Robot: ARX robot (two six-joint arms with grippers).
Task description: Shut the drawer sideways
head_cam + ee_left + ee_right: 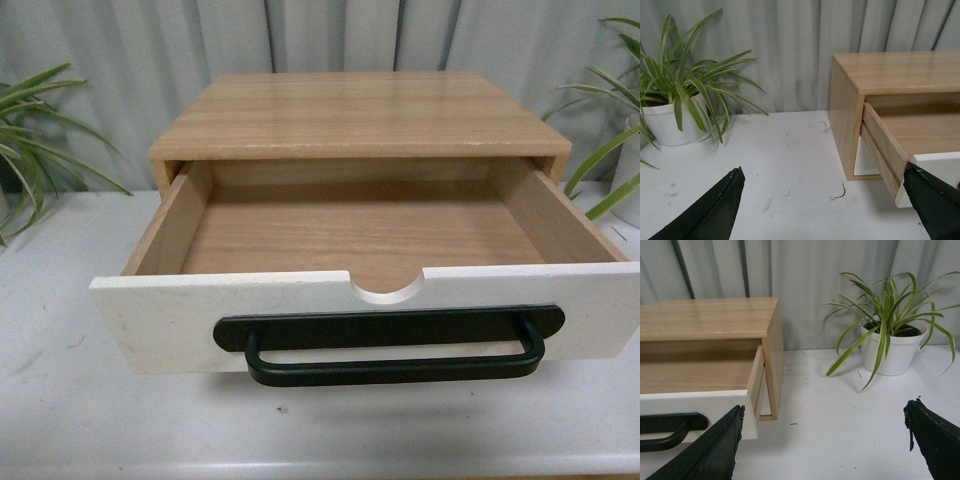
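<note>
The drawer (150, 320) stands pulled far out of a light wood cabinet (360, 115). It has a white front panel, a long black bar handle (395, 370), a semicircular notch in its top edge, and an empty light wood inside. No arm shows in the front view. My left gripper (824, 192) is open and empty, low over the table beside the drawer's left corner (935, 162). My right gripper (824, 432) is open and empty beside the drawer's right corner (695, 407).
The cabinet stands on a white table (60, 420). A potted spider plant (675, 107) stands at the table's left and another (890, 335) at its right. A grey curtain hangs behind.
</note>
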